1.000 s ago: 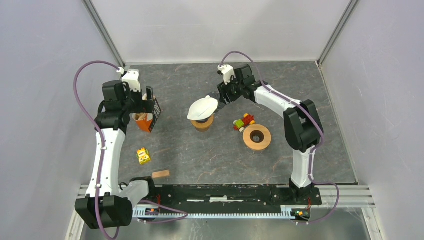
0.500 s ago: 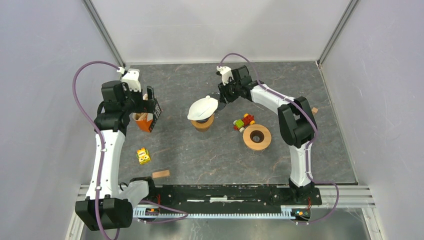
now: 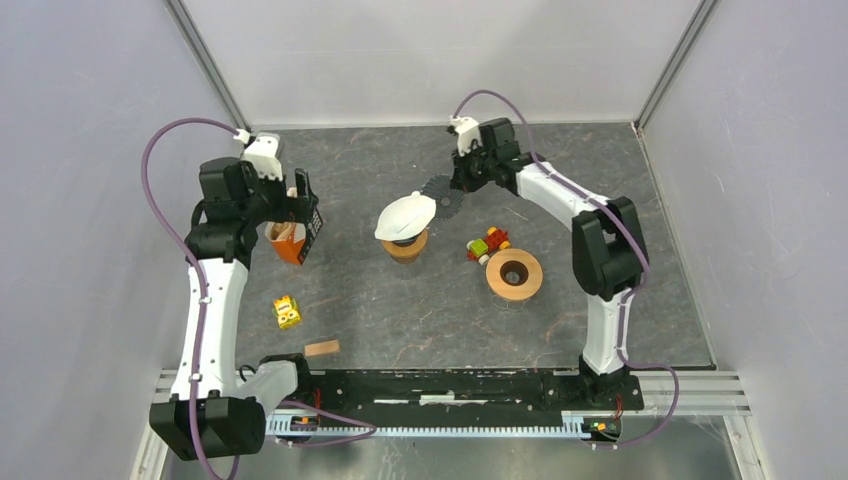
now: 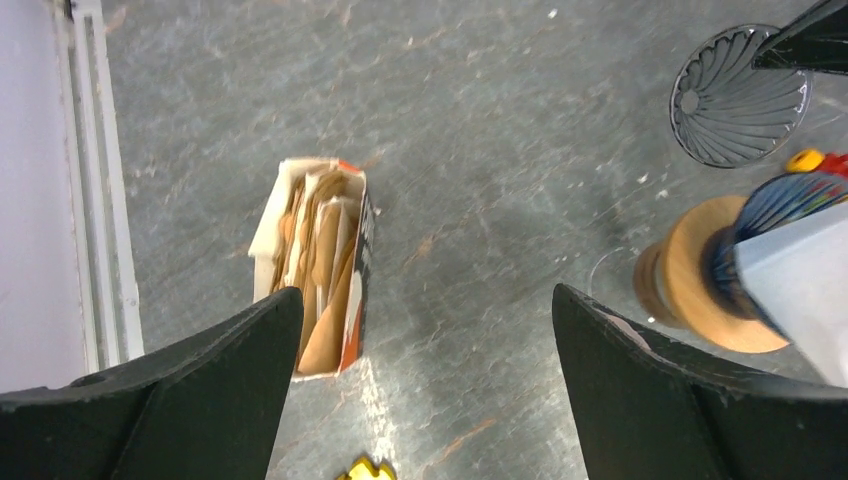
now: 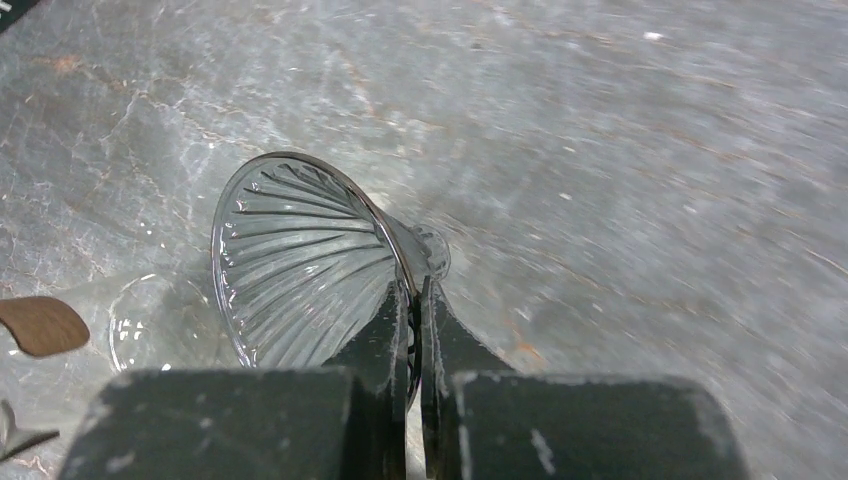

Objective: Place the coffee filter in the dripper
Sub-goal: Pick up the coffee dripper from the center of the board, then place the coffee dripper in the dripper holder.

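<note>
A: Risks, left to right?

B: The left gripper [image 4: 425, 300] hangs wide open, holding nothing, above the filter box [image 4: 270, 225] at the left. The brown filters [image 4: 325, 250] stand packed inside, so a pinch could drag out several or tip the box. In the centre a white filter [image 3: 405, 214] lies loose over the wooden stand [image 3: 405, 246], and a brush would knock it off. Just to its far right, the right gripper [image 5: 414, 300] is clamped on the thin rim of the glass dripper [image 5: 300, 250], which is tipped on its side. A one-edge pinch on smooth glass could slip or swing. Cannot tell whether it clears the table.

A: And against a second ago?

B: Left arm and box — no real change. White filter unmoved. The right jaws were part open beside that filter — now they are closed on the rim, and the wrist has barely moved. Toy car [image 3: 487, 244] and wooden ring [image 3: 514, 273] unmoved.
</note>
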